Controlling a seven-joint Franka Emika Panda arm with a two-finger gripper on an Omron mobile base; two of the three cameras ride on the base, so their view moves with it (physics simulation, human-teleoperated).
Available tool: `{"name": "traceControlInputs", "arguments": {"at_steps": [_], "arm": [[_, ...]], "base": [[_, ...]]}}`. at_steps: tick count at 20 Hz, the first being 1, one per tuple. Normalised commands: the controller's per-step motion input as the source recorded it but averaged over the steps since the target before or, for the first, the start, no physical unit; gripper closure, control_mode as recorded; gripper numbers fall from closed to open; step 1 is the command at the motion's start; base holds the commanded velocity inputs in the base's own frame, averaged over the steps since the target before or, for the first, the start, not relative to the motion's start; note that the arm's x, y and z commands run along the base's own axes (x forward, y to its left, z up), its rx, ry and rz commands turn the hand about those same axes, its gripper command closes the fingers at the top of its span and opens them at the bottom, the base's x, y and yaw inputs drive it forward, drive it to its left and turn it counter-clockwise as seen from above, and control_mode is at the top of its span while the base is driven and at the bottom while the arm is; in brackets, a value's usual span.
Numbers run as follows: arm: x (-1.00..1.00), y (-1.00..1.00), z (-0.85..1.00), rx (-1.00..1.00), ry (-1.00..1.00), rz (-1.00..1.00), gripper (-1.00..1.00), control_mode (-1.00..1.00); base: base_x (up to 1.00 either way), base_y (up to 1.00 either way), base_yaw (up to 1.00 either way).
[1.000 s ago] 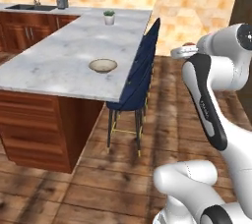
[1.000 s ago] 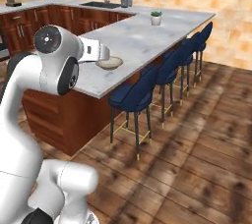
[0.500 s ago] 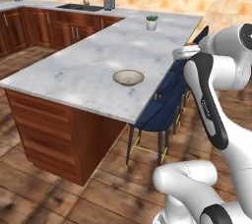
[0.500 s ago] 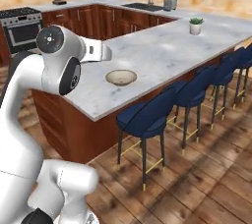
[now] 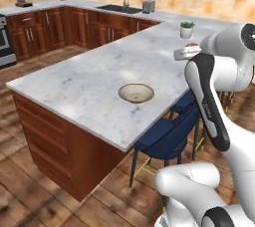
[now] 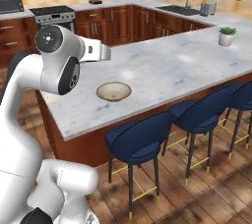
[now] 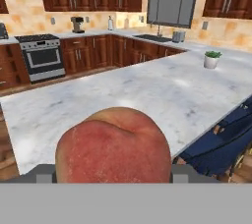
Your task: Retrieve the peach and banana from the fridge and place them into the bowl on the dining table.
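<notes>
Between the hand's fingers [image 7: 44, 173] sits the unlabelled peach [image 7: 114, 145].

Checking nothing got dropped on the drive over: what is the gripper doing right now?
Gripper: closed on the peach, carried above the dining table.

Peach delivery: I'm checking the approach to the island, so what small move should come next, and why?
Probably carry the peach, held in the tool, forward over the empty bowl before lowering. The bowl sits on the dining table ahead.
</notes>
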Motion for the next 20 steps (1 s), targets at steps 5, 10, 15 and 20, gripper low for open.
{"name": "traceControlInputs", "arguments": {"at_steps": [5, 10, 15, 20], "arm": [[0.00, 0.00, 0.00, 0.00, 0.00, 0.00, 1.00, 1.00], [0.00, 0.00, 0.00, 0.00, 0.00, 0.00, 1.00, 1.00], [0.00, 0.00, 0.00, 0.00, 0.00, 0.00, 1.00, 1.00], [0.00, 0.00, 0.00, 0.00, 0.00, 0.00, 1.00, 1.00]], "base": [[0.19, -1.00, 0.36], [0.35, -0.89, 0.35], [0.78, -0.44, 0.35], [0.94, -0.19, 0.40]]}}
